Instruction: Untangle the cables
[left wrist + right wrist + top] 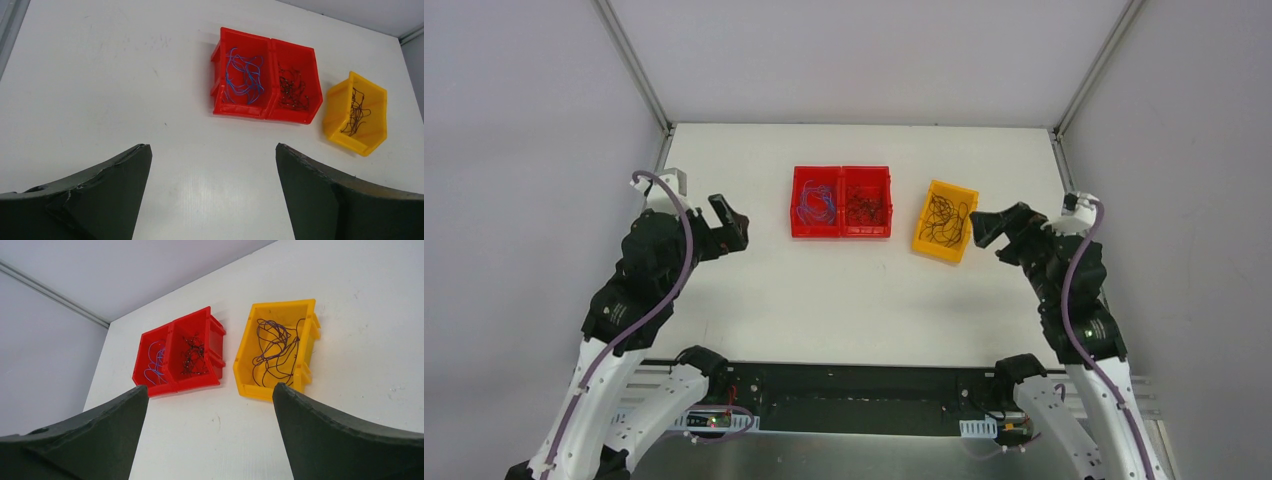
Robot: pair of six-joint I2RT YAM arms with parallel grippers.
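- The blue cables (816, 203) lie as loose loops in the left red bin (796, 200). They run mostly along its long axis, from near side to far side.
- The dark red cables (865, 207) are bunched in the right red bin (888, 200) (a tighter clump, with no clear direction). The two red bins touch side by side.
- The dark cables (944, 220) loop lengthwise in the yellow bin (939, 253). It stands apart to the right and is turned, its far end leaning right.
- All three bins rest on the white table (854, 300).
- The left gripper (213, 150) hovers left of the red bins, fingers spread wide and empty.
- The right gripper (210, 390) hangs just right of the yellow bin, also spread and holding nothing.
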